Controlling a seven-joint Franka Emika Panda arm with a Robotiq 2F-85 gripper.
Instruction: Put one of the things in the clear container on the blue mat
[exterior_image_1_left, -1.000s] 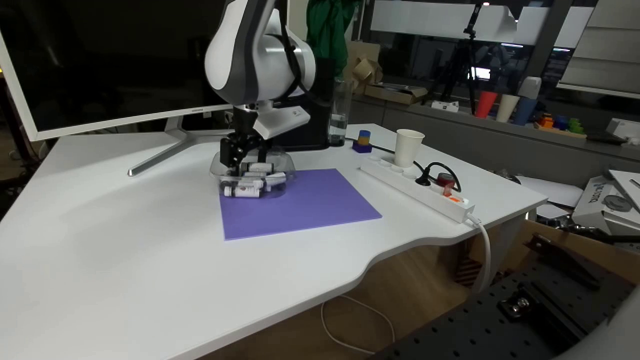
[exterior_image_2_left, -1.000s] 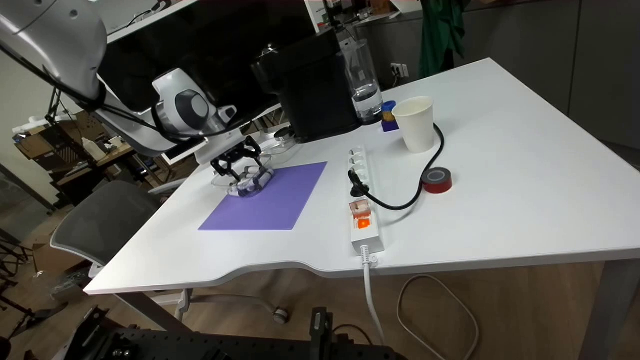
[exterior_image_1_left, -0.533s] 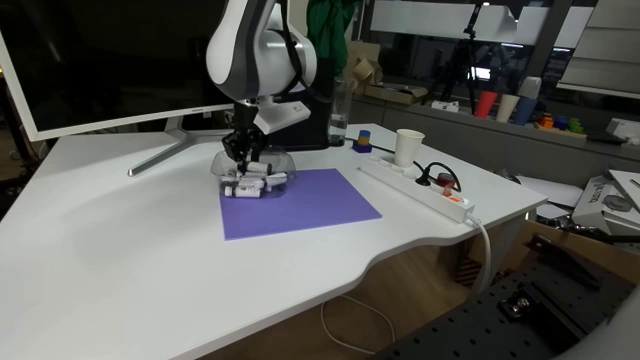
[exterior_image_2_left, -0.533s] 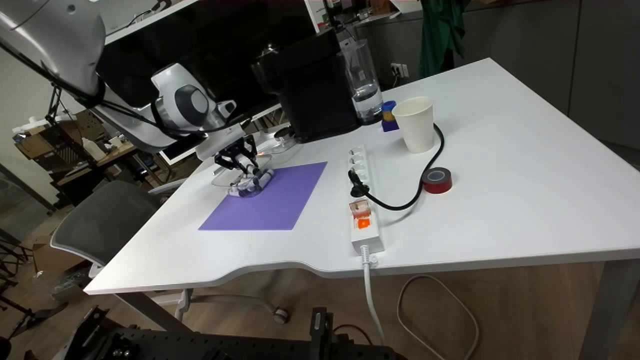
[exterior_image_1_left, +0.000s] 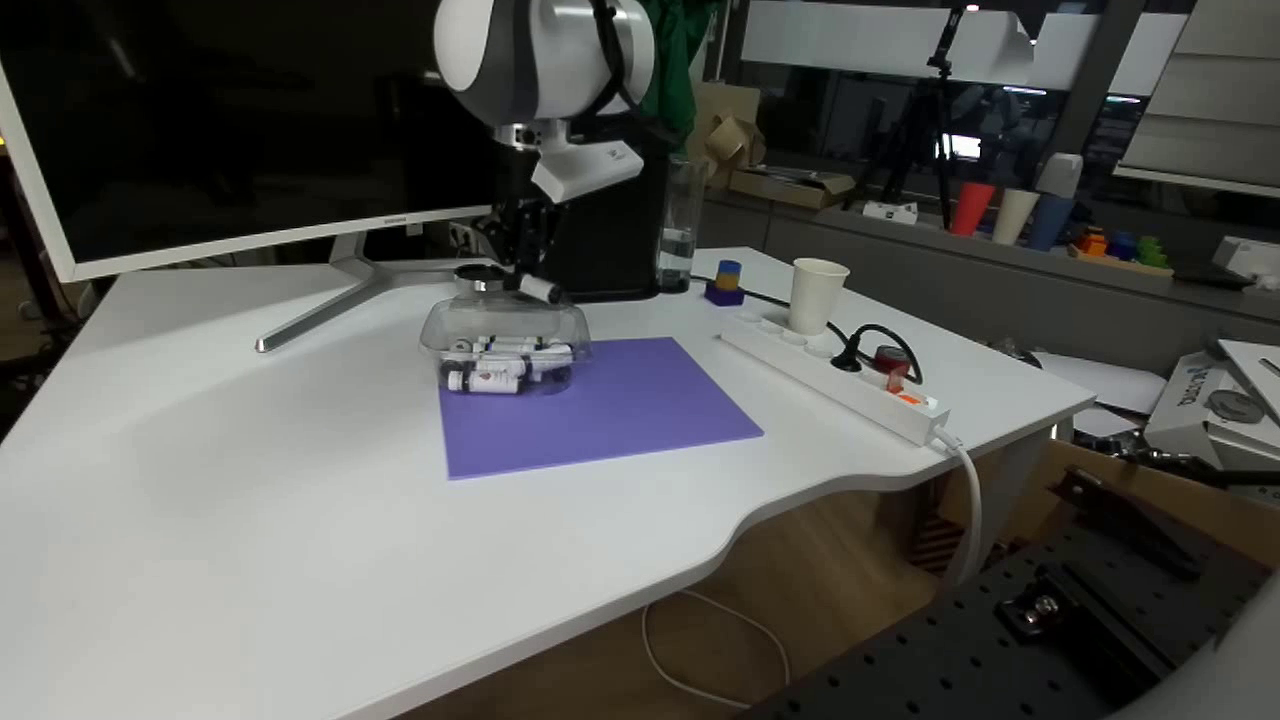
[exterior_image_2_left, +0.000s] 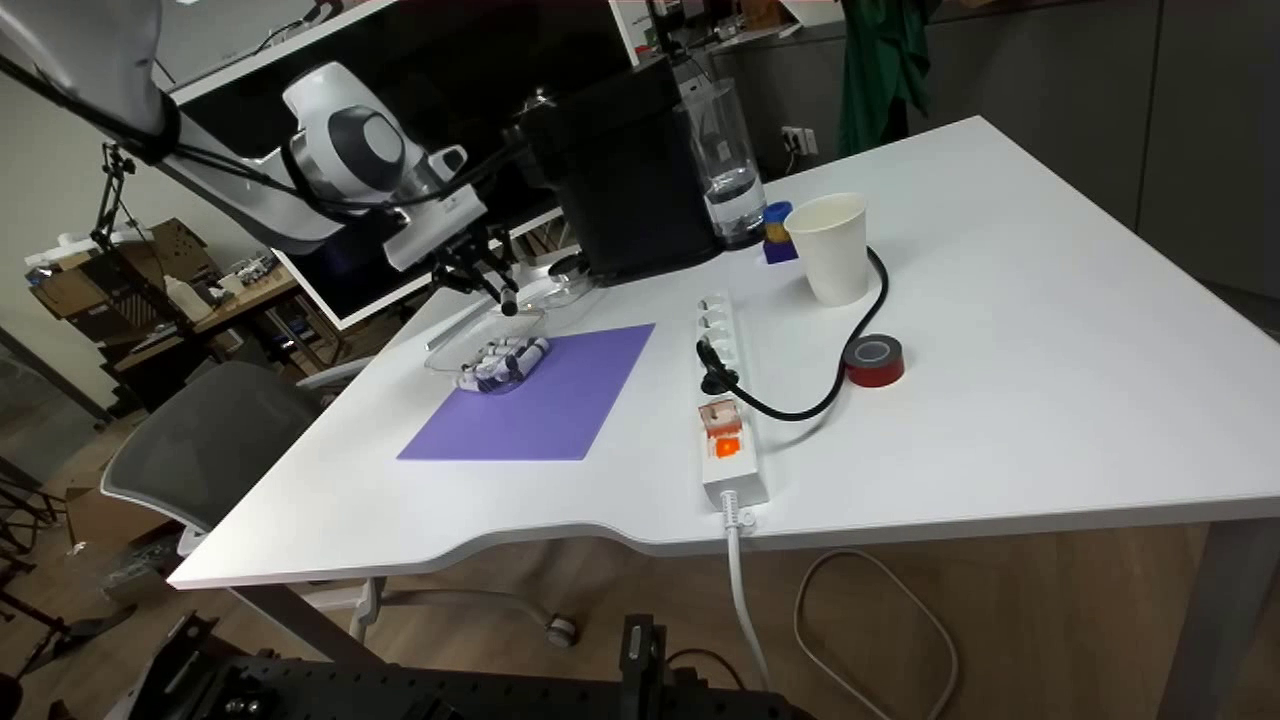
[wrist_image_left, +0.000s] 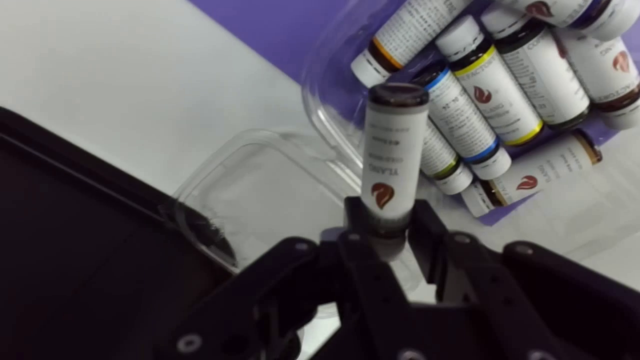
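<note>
Photographed in an office-style lab, marked by robot arm (exterior_image_2_left: 355, 140), white surface (exterior_image_1_left: 250, 500), wide monitor (exterior_image_1_left: 240, 130) at far left, wheeled chair (exterior_image_2_left: 225, 450) at left and far-right tripod (exterior_image_1_left: 941, 100).

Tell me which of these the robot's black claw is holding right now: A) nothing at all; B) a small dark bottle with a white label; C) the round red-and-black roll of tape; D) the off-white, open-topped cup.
B: in the wrist view the black gripper pinches the small dark bottle with a white label near one end, and it sticks out of the gripper in both exterior views.
</note>
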